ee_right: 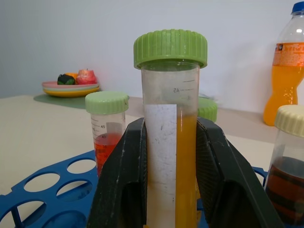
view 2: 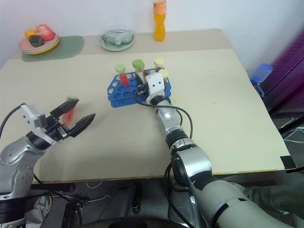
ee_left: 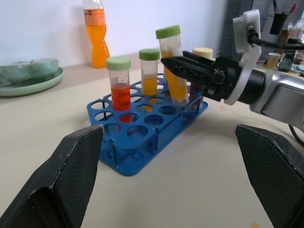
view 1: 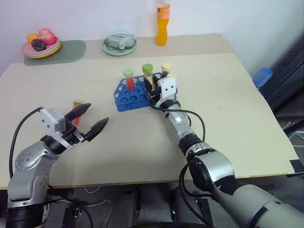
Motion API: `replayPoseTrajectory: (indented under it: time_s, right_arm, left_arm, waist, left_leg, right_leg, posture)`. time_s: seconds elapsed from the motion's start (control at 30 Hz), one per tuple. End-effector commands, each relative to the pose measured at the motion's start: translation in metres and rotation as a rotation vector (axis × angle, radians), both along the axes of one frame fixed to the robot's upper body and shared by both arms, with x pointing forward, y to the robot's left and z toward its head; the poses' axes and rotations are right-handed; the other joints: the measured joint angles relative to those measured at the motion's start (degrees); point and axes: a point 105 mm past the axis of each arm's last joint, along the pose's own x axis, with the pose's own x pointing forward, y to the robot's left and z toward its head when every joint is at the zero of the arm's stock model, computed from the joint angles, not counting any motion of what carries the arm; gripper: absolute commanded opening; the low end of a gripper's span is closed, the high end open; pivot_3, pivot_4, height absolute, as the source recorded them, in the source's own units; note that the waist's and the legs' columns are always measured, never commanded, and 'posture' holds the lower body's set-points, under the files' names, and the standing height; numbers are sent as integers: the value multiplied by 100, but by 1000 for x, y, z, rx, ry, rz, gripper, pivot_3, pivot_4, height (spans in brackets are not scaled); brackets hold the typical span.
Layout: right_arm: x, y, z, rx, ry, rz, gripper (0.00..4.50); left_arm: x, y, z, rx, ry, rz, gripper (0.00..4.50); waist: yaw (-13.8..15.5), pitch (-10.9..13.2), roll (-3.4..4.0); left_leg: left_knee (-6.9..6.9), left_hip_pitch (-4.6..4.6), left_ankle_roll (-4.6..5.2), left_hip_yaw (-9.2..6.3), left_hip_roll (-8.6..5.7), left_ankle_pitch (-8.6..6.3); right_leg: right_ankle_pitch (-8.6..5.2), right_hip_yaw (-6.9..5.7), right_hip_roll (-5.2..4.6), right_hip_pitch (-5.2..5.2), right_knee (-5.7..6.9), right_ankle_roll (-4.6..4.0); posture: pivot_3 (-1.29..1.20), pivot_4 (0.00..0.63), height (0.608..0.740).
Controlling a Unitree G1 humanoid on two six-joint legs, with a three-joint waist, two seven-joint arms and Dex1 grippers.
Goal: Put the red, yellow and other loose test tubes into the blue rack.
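Observation:
The blue rack (view 1: 124, 98) stands mid-table. In it stand a red tube with a pale green cap (view 1: 128, 79), a yellow tube (ee_left: 149, 71) and a dark brown tube with a cream cap (ee_left: 203, 53). My right gripper (view 1: 150, 87) is shut on another yellow tube with a green cap (ee_right: 170, 109). That tube is slightly tilted, with its lower end at the rack's holes. My left gripper (view 1: 97, 114) hangs open at the near left, nothing between its fingers. Just beyond its upper finger lies a loose red tube (view 1: 77, 102), partly hidden.
A tall orange drink bottle (view 1: 162, 23) and a green plate (view 1: 118, 46) stand at the table's far edge. A plate of toy fruit (view 1: 40, 46) rests on a green mat (view 1: 69, 51) at the far left. A blue-capped bottle (view 1: 262, 76) sits off the right edge.

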Motion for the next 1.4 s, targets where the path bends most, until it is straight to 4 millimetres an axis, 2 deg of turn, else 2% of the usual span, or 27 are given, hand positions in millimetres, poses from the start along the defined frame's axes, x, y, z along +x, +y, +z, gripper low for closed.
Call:
replayPoseTrajectory:
  time_s: [0.03,0.33,0.73,0.87,1.1,1.4]
  right_arm:
    - [0,-1,7,27,-28,-8,756]
    - [2,-18,0,54,-16,-73,756]
    - [3,-27,-4,57,-19,-132,756]
    - [1,-24,-7,38,-20,-123,756]
    - [-8,-3,-13,-50,-39,-2,756]
    - [-3,1,-10,-74,-12,3,756]
  left_arm:
    - [-3,0,12,1,-50,-1,4500]
    - [-1,-1,11,-4,-47,-14,4500]
    - [2,-2,12,-5,-47,-24,4500]
    - [2,0,12,0,-46,-25,4500]
    - [1,-1,9,7,-42,-36,4500]
    - [-2,-3,3,-2,-35,-37,4500]
  waist:
    - [1,0,0]
    - [14,0,0]
    - [-3,0,0]
    - [2,0,0]
    - [-12,-1,0]
    - [-4,-1,-1]
  left_leg:
    - [0,0,0,0,0,0]
    - [0,0,0,0,-1,0]
    - [0,3,0,0,0,0]
    - [0,4,0,0,0,0]
    - [0,8,0,0,0,0]
    - [0,10,0,0,1,0]
  right_leg:
    - [0,0,0,0,0,0]
    - [0,0,-1,1,-1,0]
    - [0,0,1,4,1,0]
    - [0,0,1,6,0,0]
    - [0,0,2,7,1,0]
    - [0,1,2,10,0,-1]
  posture:
    - [0,150,740]
    - [0,150,740]
    - [0,150,740]
    - [0,150,740]
    - [0,150,740]
    - [0,150,740]
